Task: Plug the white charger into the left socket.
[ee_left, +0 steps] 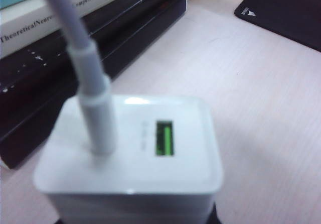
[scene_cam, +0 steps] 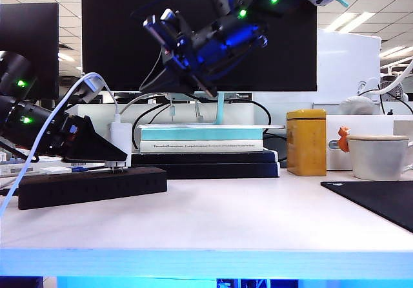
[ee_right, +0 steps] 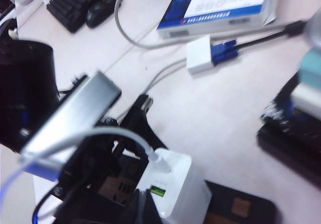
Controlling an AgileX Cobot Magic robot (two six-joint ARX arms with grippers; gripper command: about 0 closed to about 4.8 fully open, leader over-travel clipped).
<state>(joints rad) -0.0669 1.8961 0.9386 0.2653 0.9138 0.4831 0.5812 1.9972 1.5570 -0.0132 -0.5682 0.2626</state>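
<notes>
From my exterior view, the left gripper (scene_cam: 111, 151) hides part of the white charger (scene_cam: 120, 136), and I can see its prongs (scene_cam: 115, 166) reach the power strip (scene_cam: 90, 186). The strip's left end is in view, and the right gripper (scene_cam: 169, 75) is a dark blur, its jaws unreadable. In my left wrist view the charger (ee_left: 130, 153) is soft and cut off at six o'clock.

My left arm (scene_cam: 39, 130) is matte black with two green indicator lights, tapering to a black wedge-shaped left gripper (scene_cam: 113, 161). My right arm (scene_cam: 219, 33), upper centre of the exterior view, is black too, with blue-lit housing, green lights and black cabling.
</notes>
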